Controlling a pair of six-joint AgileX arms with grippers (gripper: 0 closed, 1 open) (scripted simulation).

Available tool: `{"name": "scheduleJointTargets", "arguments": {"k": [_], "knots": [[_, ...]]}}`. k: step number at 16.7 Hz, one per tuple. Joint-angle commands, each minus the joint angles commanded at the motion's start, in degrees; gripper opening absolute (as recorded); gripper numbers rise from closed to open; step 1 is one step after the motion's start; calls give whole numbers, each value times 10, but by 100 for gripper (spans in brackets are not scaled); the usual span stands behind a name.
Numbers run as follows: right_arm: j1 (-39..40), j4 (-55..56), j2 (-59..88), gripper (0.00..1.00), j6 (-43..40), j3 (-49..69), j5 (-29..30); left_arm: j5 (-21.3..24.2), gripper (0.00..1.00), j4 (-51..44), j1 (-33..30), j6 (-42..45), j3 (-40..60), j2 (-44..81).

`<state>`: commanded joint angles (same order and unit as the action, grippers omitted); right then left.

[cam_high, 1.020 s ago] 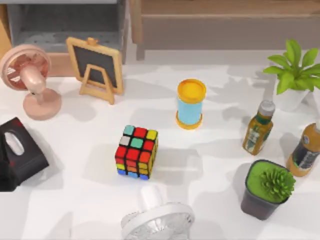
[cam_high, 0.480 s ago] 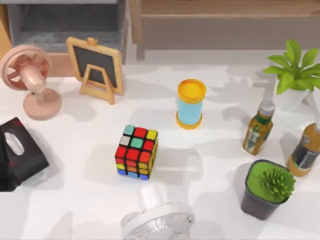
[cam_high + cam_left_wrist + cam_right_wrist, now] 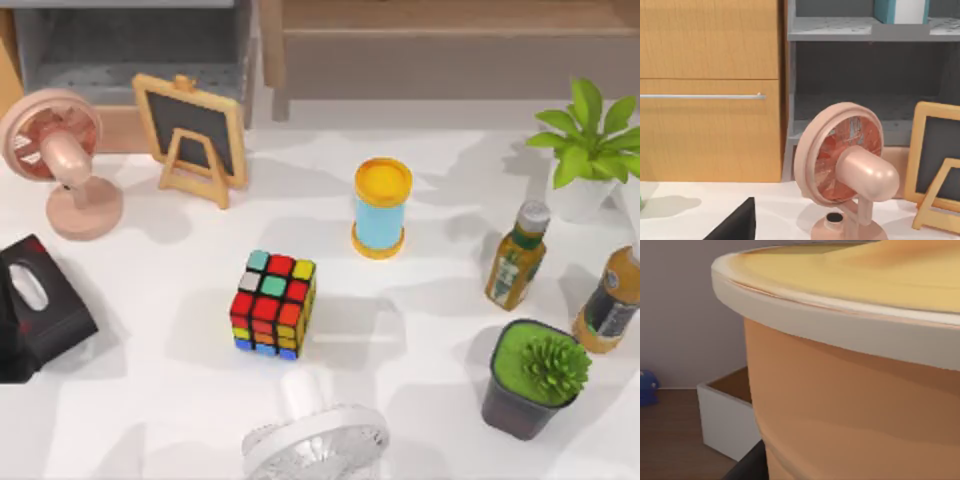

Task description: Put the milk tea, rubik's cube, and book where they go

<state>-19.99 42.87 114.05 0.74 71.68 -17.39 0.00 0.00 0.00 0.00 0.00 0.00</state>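
rubik's cube (image 3: 273,317) on table (image 3: 430,330), untouched

White table (image 3: 150,400), soft patchy shadows across it; behind it a grey open shelf unit (image 3: 860,30) beside a wooden cabinet (image 3: 710,100) with a metal drawer handle (image 3: 700,96); wooden floor (image 3: 670,440); plain grey wall (image 3: 685,315).
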Motion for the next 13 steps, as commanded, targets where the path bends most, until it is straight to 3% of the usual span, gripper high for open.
{"name": "scheduleJointTargets", "arguments": {"k": [5, 13], "knots": [[-18, 26, -77, 0, -4, -105, -21, 0, 100, 0, 0, 0, 0, 0], [-50, 66, -83, 0, 17, -116, -28, 0, 100, 0, 0, 0, 0, 0]]}}
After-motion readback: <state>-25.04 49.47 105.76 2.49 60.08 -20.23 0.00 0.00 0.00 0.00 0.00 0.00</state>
